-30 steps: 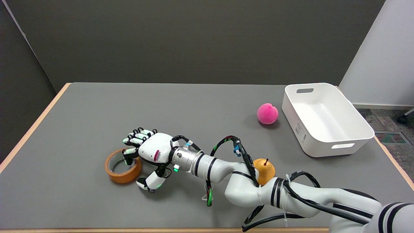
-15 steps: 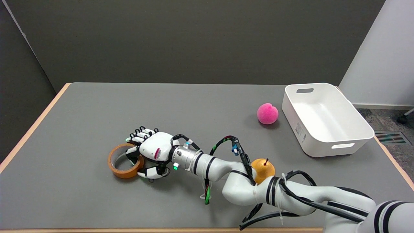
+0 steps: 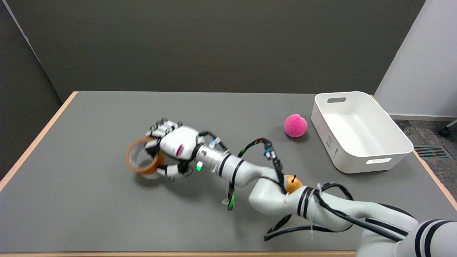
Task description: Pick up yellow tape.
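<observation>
While our right robot hand (image 3: 171, 151) clamps its fingers through and around the yellow tape (image 3: 142, 160), we see the roll tilted and lifted clear of the grey table (image 3: 89, 117), its shadow lying just beneath. Back along our arm, an orange pear (image 3: 293, 182) peeks out behind the elbow. Farther out that way sit a pink ball (image 3: 295, 125) and a white bin (image 3: 358, 130).

Right hand (image 3: 171, 151) holds yellow tape (image 3: 142, 160) above table (image 3: 89, 117).
</observation>
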Action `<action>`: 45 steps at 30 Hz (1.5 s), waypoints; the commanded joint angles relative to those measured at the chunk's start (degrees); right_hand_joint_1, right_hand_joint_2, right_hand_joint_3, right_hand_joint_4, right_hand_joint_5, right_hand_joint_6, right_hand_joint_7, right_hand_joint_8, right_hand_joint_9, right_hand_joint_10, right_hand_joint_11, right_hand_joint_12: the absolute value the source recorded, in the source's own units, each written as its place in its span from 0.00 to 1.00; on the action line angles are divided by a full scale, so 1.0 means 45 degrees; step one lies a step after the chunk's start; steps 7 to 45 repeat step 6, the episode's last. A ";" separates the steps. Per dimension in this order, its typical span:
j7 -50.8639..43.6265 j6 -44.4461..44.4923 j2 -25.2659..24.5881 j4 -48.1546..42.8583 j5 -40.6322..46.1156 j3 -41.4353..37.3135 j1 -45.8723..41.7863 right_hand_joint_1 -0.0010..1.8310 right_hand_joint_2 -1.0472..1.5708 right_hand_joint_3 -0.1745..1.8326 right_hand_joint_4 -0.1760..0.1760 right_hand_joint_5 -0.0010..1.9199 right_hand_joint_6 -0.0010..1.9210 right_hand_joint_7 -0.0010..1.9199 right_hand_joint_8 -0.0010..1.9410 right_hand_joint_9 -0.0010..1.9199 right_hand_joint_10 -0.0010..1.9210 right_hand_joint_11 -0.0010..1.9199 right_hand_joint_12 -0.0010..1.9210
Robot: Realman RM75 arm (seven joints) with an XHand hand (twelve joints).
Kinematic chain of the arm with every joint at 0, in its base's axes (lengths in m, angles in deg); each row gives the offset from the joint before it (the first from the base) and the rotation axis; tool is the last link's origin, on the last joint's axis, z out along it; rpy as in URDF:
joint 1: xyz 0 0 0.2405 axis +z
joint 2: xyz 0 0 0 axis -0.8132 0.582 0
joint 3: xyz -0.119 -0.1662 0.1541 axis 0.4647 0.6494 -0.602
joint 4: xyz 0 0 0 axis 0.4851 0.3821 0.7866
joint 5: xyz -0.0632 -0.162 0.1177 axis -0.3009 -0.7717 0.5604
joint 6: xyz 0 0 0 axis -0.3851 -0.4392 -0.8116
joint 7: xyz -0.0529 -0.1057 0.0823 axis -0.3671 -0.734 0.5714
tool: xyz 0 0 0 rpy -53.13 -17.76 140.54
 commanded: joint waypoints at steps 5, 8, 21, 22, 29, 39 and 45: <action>-0.3457 -0.0533 0.4448 -0.4873 0.0065 -0.8288 -0.1508 0.47 0.80 0.33 1.00 0.36 0.80 0.14 0.18 0.03 0.26 0.00 0.39; -0.3544 -0.0299 0.4721 -0.4888 0.0065 -0.8963 -0.1838 0.47 0.80 0.33 1.00 0.36 0.80 0.14 0.18 0.03 0.26 0.00 0.39; -0.3544 -0.0299 0.4721 -0.4888 0.0065 -0.8963 -0.1838 0.47 0.80 0.33 1.00 0.36 0.80 0.14 0.18 0.03 0.26 0.00 0.39; -0.3544 -0.0299 0.4721 -0.4888 0.0065 -0.8963 -0.1838 0.47 0.80 0.33 1.00 0.36 0.80 0.14 0.18 0.03 0.26 0.00 0.39; -0.3544 -0.0299 0.4721 -0.4888 0.0065 -0.8963 -0.1838 0.47 0.80 0.33 1.00 0.36 0.80 0.14 0.18 0.03 0.26 0.00 0.39; -0.3544 -0.0299 0.4721 -0.4888 0.0065 -0.8963 -0.1838 0.47 0.80 0.33 1.00 0.36 0.80 0.14 0.18 0.03 0.26 0.00 0.39; -0.3544 -0.0299 0.4721 -0.4888 0.0065 -0.8963 -0.1838 0.47 0.80 0.33 1.00 0.36 0.80 0.14 0.18 0.03 0.26 0.00 0.39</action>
